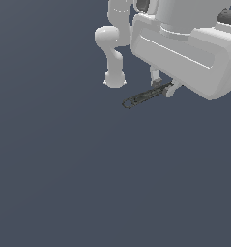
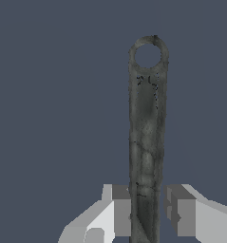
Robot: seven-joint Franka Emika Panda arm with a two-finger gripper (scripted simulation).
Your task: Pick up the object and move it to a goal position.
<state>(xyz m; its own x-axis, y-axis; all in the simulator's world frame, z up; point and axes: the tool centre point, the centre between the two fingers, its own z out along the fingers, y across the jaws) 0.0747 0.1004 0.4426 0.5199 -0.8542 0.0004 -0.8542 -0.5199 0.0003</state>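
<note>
Your pincer [image 2: 147, 213] straddles the wrench [image 2: 146, 142] handle; one finger [image 2: 119, 211] touches, the other stands apart, part open.

A flat slate-blue ground [image 1: 64, 183] (evenly lit, unmarked) fills both views.

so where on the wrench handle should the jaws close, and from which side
On the flat grey-green handle of the wrench, near the end away from the ring where the gripper already straddles it. Come straight down from above and close across the narrow width: the tool lies flat, long and slim, so only its thin side edges offer opposing faces. The ring end is wider and hollow.
</note>
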